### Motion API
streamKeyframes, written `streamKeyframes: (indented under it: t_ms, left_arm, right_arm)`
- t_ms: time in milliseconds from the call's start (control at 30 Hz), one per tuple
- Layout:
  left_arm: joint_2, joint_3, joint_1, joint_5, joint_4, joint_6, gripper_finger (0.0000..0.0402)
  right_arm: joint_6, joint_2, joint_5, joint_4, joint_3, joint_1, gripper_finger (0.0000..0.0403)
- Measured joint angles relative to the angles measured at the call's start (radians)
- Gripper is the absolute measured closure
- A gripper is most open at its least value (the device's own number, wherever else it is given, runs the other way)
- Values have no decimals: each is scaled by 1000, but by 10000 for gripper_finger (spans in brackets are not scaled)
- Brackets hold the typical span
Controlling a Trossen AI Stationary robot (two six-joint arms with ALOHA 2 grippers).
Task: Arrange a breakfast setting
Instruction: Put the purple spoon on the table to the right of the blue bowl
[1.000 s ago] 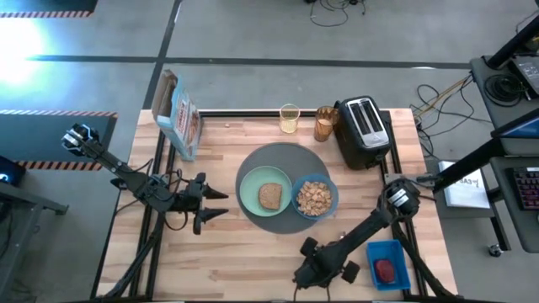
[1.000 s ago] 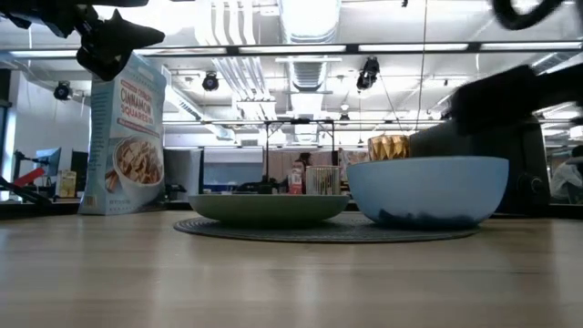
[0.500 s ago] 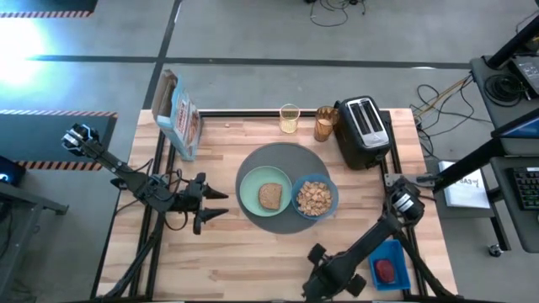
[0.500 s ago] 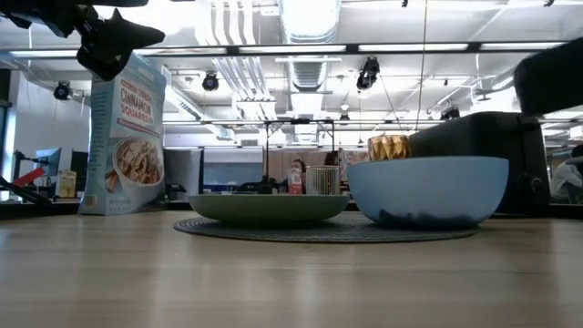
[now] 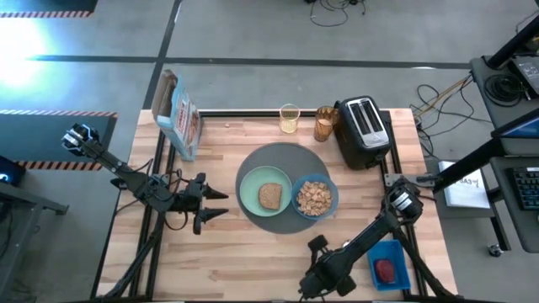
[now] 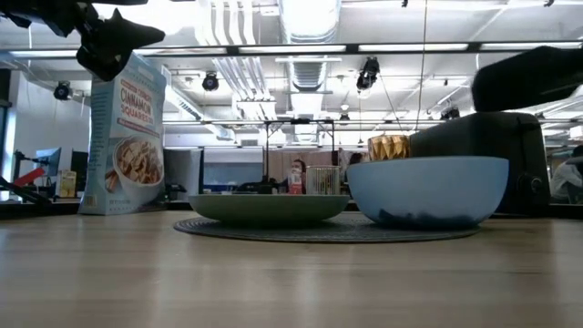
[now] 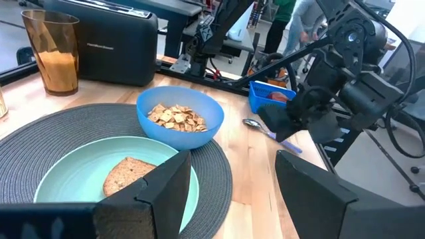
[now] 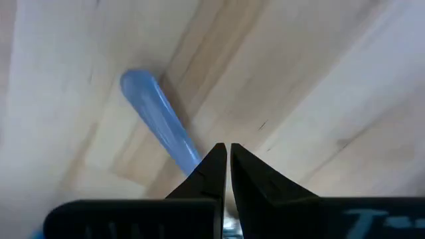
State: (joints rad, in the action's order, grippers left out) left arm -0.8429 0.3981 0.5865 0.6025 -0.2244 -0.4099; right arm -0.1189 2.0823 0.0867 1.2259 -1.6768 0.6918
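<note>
A blue-handled spoon [image 8: 159, 126] lies on the table under the right gripper [image 8: 226, 159] near the mat [image 5: 282, 156]; the left gripper [image 5: 215, 204], fingers parted, is held beside the mat.

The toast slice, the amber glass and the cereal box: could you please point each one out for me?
toast slice [image 5: 269, 196], high view, middle of the slice.
amber glass [image 7: 52, 53], left wrist view, its side wall.
cereal box [image 6: 127, 137], low view, printed front face.
</note>
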Motion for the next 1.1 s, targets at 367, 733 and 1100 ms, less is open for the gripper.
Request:
streamKeyframes:
  t_ms: [367,733,1100]
  left_arm:
    - [0,0,0,0,0,33,196]
    - [3,0,1,5,-30,28,196]
    - [4,0,1,8,-29,58,196]
  right_arm:
    - [-921,0,30,-21,-44,-3,390]
    - [-1555,0,158,-74,-69,-1,392]
    - [-1844,0,203,-160,-69,22,369]
